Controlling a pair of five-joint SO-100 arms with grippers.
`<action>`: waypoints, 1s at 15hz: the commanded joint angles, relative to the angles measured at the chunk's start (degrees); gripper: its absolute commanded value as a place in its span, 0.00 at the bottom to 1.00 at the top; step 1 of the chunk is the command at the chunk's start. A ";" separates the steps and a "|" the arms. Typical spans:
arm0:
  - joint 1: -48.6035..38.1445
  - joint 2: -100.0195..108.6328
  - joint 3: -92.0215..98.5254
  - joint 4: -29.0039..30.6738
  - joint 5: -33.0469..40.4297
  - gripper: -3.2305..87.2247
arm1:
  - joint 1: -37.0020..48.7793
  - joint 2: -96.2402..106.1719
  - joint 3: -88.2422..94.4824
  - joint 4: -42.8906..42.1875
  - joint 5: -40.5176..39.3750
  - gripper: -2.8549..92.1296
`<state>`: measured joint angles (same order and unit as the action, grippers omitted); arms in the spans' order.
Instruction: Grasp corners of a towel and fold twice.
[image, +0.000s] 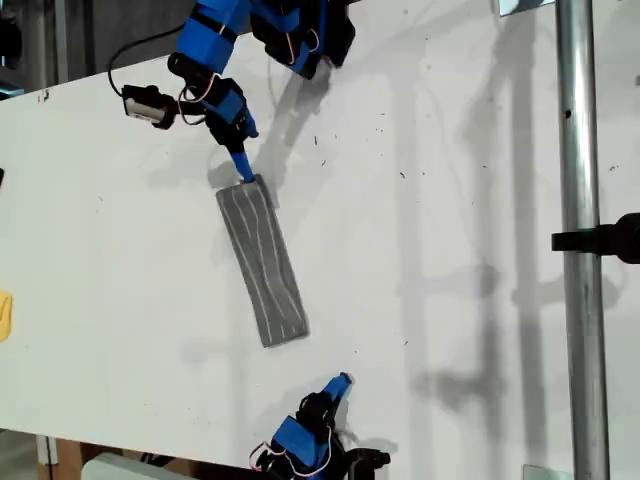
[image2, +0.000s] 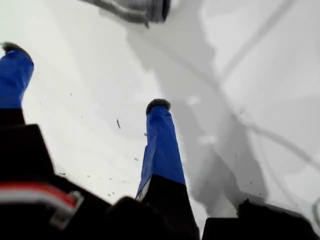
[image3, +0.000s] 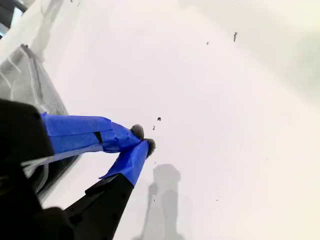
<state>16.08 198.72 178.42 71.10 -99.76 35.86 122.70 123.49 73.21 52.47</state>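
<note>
Grey and finely striped, the one towel (image: 262, 265) lies as a narrow folded strip left of centre in the exterior view on the white table (image: 450, 200). It looks light and limp, best pinched at its corners (image: 270, 343). Of two claws, the first gripper (image2: 84, 76) gapes wide and empty over bare table, while the second gripper (image3: 144, 139) has its tips together on nothing, with the towel just beside it.

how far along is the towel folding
Done: the towel lies as a long narrow strip, so both folds look made, though the layers can't be counted. In hand: nothing. My first claw is open over the table, and my second claw is shut and empty beside the towel. Left: probably only adjusting one end of the towel with my first claw, then pulling back.
</note>
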 joint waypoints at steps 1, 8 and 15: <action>-0.62 0.53 0.35 0.79 0.18 0.01 | 4.92 -10.72 -6.59 -10.28 -5.45 0.51; -0.26 0.53 0.35 1.14 -0.09 0.01 | 3.16 -50.19 -29.27 -16.26 -6.06 0.51; -1.49 0.53 0.35 1.58 2.20 0.03 | -4.75 -54.40 -40.25 -8.88 -2.20 0.03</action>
<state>16.08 198.72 178.42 72.16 -98.17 31.73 64.16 84.02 60.91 49.75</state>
